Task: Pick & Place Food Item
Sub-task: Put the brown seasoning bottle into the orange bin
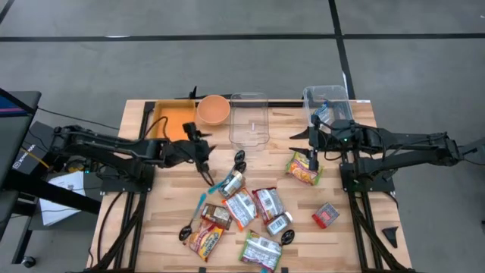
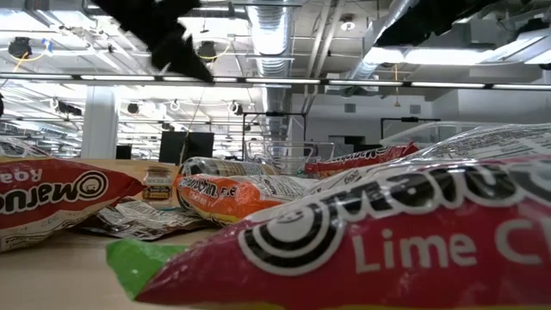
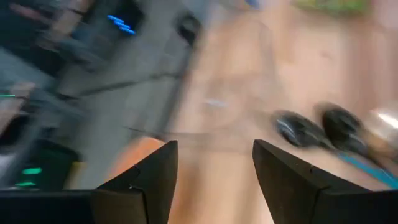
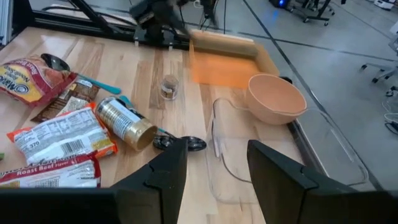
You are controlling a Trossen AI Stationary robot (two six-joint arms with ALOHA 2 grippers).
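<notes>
Several noodle packets (image 1: 244, 206) and a tin can (image 1: 232, 184) lie flat in a loose heap at the middle of the wooden table (image 1: 151, 227). One more packet (image 1: 303, 168) lies apart at the right. My left gripper (image 1: 204, 155) hovers open near the heap's far left end, in front of the orange tray (image 1: 173, 121); nothing sits between its fingers (image 3: 155, 168). My right gripper (image 1: 312, 155) hovers open over the far edge of the lone packet, also with nothing between its fingers (image 4: 174, 162). The can (image 4: 127, 124) lies on its side.
An orange bowl (image 1: 214, 109), a clear tub (image 1: 248, 120) and a second clear bin (image 1: 327, 102) stand along the far edge. Black spoons (image 1: 240, 159) and a blue-handled spoon (image 1: 204, 201) lie among the packets. A small red pack (image 1: 326, 215) lies at the near right.
</notes>
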